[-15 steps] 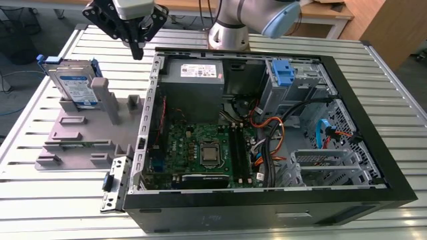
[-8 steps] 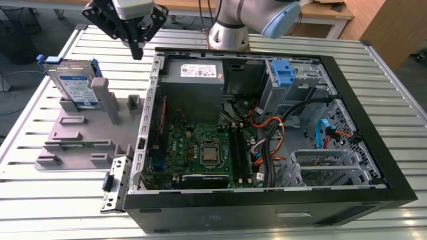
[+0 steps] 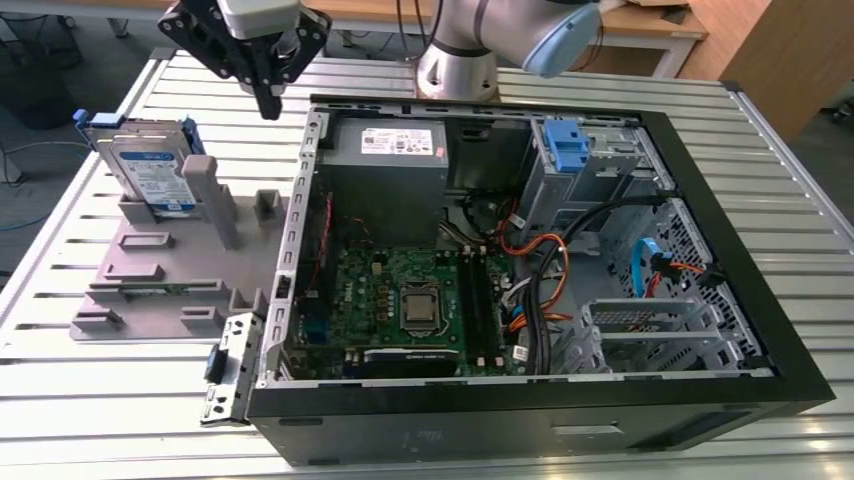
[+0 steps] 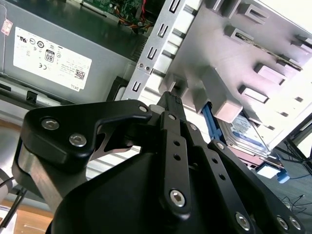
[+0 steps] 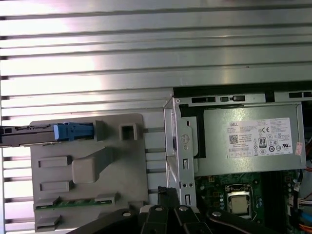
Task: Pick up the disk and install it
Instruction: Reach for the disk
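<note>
One disk point(image 3: 147, 170) stands on its edge in a grey holder point(image 3: 147, 270) at the upper left of the exterior view, well apart from the open computer case point(image 3: 467, 430) that takes the centre and right. Its blue-and-white label face turns toward the frame's lower right, and its blue-railed upper edge runs along the slats of the surface point(image 3: 107, 385). Whether the long axis lies along that edge or rises from the holder, I cannot tell. In the first wrist view the disk point(image 5: 29, 134) shows from above as a thin dark strip.

The gripper point(image 3: 271, 105) hangs at the top of the exterior view, between the disk and the case's near wall, with its fingers pressed together on nothing (both wrist views show the tips meeting). It touches neither disk nor holder.

Inside the case, the grey power supply point(image 3: 387, 150) sits at the upper left and a green motherboard point(image 3: 400, 290) lies below it. The surface is ribbed metal. Wooden furniture point(image 3: 781, 50) stands beyond it at the upper right.
</note>
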